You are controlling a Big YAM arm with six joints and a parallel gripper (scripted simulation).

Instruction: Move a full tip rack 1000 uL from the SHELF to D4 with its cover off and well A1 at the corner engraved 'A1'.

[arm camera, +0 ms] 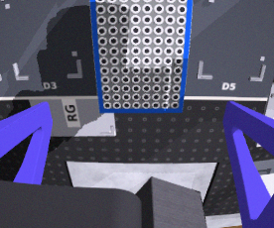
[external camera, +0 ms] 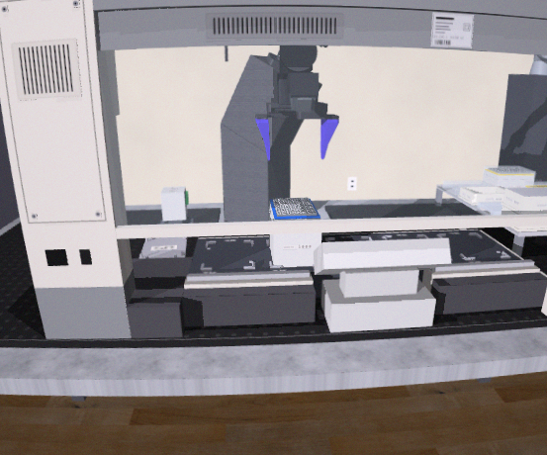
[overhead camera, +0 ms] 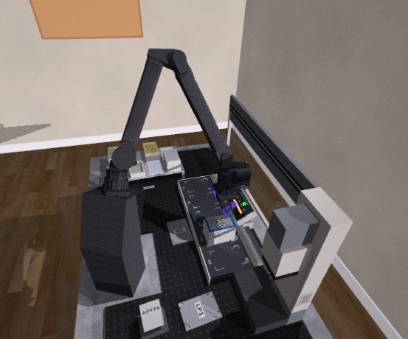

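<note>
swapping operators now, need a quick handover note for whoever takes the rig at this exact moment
Tool: open, holding nothing, hanging above the deck.
Tip rack: blue plate, cover off, tips in every well that shows, upright on the deck between the D3 and D5 marks, so apparently D4.
Shelf: other labware sits there; which piece is the removed cover I cannot tell.
Done: rack placed and released.
Left: check A1 corner and bracket seating, then press READY.

READY: showing on the white upright block [overhead camera: 151,314] at 6 o'clock.
LP1: showing on the pale grey square plate [overhead camera: 199,310] beside it.
RG: showing on the grey nest plate [arm camera: 73,113].
A1, D3, D5: showing engraved on the dark grey deck [arm camera: 25,35].
</note>
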